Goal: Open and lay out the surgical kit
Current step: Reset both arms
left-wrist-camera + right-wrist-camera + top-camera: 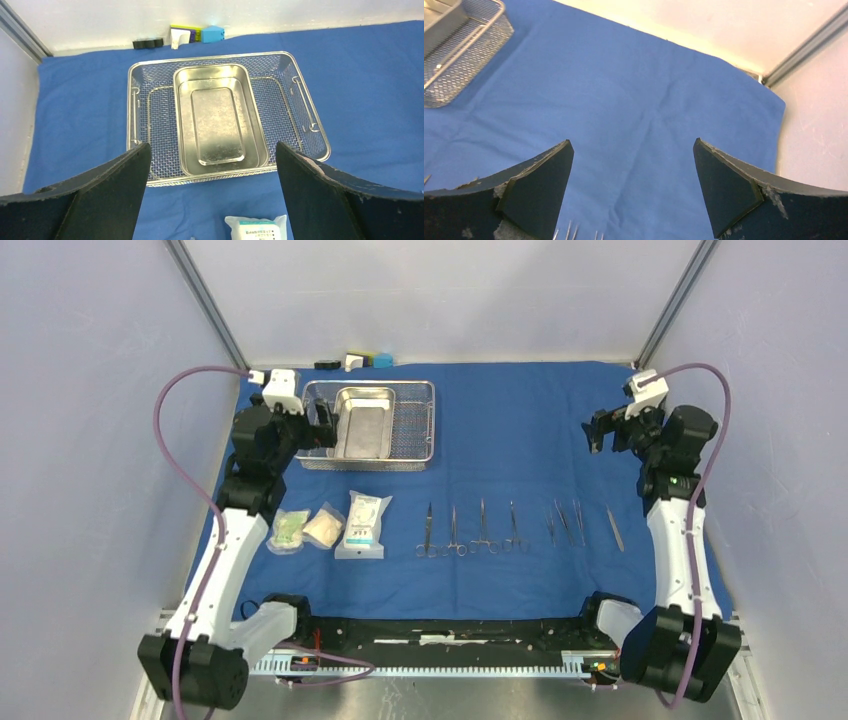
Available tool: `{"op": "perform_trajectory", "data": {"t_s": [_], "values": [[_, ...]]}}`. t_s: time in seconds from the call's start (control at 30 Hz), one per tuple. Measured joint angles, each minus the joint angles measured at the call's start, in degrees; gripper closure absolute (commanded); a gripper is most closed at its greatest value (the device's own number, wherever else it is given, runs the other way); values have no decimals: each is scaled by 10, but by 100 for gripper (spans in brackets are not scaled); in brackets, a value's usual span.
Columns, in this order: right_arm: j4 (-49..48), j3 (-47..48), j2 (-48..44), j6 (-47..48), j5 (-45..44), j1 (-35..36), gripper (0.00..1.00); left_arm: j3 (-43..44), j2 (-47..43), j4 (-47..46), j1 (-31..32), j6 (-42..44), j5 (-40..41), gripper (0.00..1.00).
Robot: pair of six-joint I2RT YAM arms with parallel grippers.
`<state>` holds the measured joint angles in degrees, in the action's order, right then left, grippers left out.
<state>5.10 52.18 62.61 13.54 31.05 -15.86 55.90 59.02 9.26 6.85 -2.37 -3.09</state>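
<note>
Blue cloth wrap (530, 430) lies open and flat across most of the top view. On it, upper left of centre, sits the steel wire-mesh basket (418, 435) with the smaller steel pan (365, 420) inside it. Pan looks empty in the left wrist view.

Below the basket, three packets (362, 525) sit in a row at lower left. To their right the slim steel instruments (482, 530) are lined up side by side, apart from each other, running to lower right. Exact count is too small to call.

The left gripper (322, 432) sits at the basket's left end, jaws wide, nothing in them, and its wrist camera looks straight down the pan. The right gripper (607, 432) is at upper right over bare cloth, jaws also wide and empty, well apart from the instruments.

We judge the layout nearly done, and the likely step in hand is moving both empty arms back to rest, with the pan staying in the basket. Should the pan ever need to come out:
- Put one finger inside the pan's near wall and one outside.
- Pinch the rim, not the mesh.
- Lift straight up so the basket doesn't drag or bunch the cloth.
- Set the pan on open cloth, clear of the packets.

Small coloured blocks (355, 361) sit past the cloth's top edge and are not part of the kit.
</note>
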Motion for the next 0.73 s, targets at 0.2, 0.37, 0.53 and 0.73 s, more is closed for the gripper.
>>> {"op": "perform_trajectory", "data": {"t_s": [0.2, 0.37, 0.53, 0.73], "values": [[-30, -30, -34, -14, 42, 1, 2, -42, -60, -10, 0, 25, 1, 0], [-50, -47, -45, -24, 57, 1, 2, -49, -68, -14, 0, 28, 2, 0], [-60, -60, -57, -27, 65, 3, 2, -51, -68, -15, 0, 28, 2, 0], [-64, -65, -58, -26, 65, 4, 2, -51, -68, -15, -1, 28, 0, 0]]}}
